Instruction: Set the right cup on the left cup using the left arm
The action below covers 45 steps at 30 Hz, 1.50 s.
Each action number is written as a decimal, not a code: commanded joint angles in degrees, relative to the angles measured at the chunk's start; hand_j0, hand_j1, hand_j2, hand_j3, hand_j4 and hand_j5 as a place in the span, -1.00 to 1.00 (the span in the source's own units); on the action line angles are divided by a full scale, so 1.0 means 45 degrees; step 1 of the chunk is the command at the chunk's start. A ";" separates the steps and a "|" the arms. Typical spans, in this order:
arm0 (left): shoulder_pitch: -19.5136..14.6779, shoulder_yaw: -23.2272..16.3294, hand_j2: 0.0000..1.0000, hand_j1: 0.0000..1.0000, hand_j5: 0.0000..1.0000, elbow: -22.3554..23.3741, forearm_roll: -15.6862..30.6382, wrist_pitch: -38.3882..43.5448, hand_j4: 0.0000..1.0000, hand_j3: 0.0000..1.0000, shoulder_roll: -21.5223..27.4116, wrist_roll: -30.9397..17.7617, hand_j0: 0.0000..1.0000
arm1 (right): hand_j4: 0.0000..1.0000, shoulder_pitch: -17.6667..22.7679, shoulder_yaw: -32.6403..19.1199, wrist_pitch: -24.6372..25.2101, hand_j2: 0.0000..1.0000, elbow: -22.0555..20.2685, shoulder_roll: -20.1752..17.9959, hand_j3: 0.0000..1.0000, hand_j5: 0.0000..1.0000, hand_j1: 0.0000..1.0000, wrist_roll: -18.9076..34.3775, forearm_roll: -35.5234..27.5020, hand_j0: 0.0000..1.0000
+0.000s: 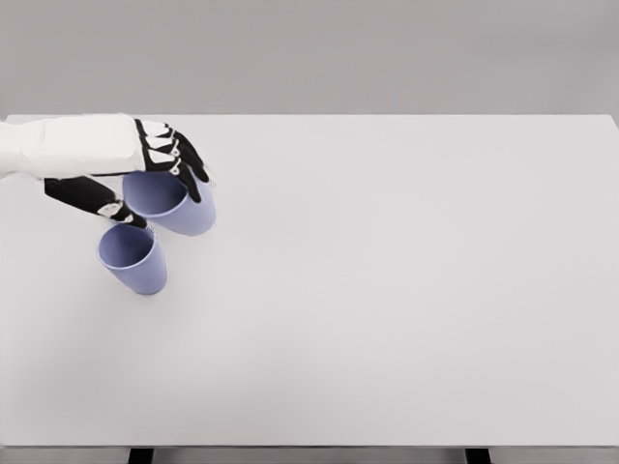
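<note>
Your left hand [145, 169] is clamped on a smooth, tapered lilac cup [174, 203] near the worktop's [387, 290] left edge, just beside a matching upright cup [132, 257] toward the front.

A broad white table [406, 319] fills the view — plain grey wall [309, 53] behind, evenly lit.

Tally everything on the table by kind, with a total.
Lavender cups: 2 (one in the left hand at, one standing free at)
Total: 2, one on the white table, one held above it.
</note>
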 commanded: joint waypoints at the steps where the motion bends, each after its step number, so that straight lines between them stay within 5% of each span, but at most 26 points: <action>1: 0.0000 0.0281 -0.01 -0.01 -0.01 -0.0033 0.0522 0.0047 -0.01 -0.01 0.0888 0.0000 -0.01 | 1.00 0.0000 -0.0002 -0.0002 1.00 0.0014 0.0000 1.00 1.00 1.00 0.0004 0.0005 1.00; 11: 0.0195 0.0047 0.00 0.00 0.00 -0.0170 0.0972 0.0047 0.00 0.00 0.2763 0.0000 0.00 | 1.00 0.0019 -0.0002 -0.0002 1.00 -0.0005 0.0000 1.00 1.00 1.00 0.0004 0.0005 1.00; 24: 0.1133 0.0027 0.00 0.00 0.00 0.0709 0.0816 0.0047 0.00 0.00 0.2392 0.0000 0.00 | 1.00 0.0020 -0.0002 -0.0002 1.00 0.0014 0.0000 1.00 1.00 1.00 0.0004 0.0005 1.00; 45: 0.1602 0.0047 0.02 0.02 0.02 0.1100 0.0659 0.0047 0.02 0.02 0.1963 0.0000 0.02 | 1.00 0.0020 -0.0002 -0.0002 1.00 -0.0005 0.0000 1.00 1.00 1.00 0.0004 0.0005 1.00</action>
